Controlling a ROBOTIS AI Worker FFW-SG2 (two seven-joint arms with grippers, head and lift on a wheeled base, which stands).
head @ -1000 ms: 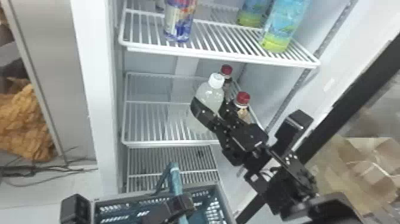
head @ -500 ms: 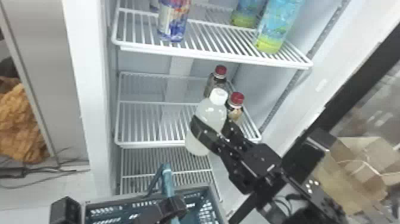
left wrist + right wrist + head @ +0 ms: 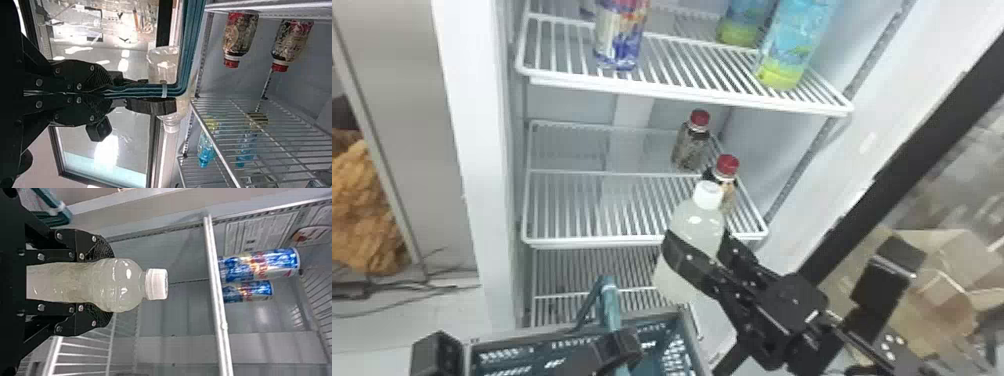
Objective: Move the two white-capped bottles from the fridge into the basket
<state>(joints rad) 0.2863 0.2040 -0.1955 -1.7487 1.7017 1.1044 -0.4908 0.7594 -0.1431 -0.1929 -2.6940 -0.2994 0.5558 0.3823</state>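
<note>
Right gripper [image 3: 699,244]: clenched about a white-capped bottle [image 3: 696,220], one finger on each side of its body. The bottle's cap points up, clear of the fingers. Left gripper [image 3: 621,347]: closed on the teal handle [image 3: 608,305] of the basket [image 3: 683,317], which lies lower than the right gripper and off to its left. Beyond the right gripper, two red-capped bottles [image 3: 691,145] stand on the fridge shelf [image 3: 592,242], one behind the other. Noted on the shelf above the right gripper: a blue can [image 3: 621,37] and two blue-green bottles [image 3: 794,45].
</note>
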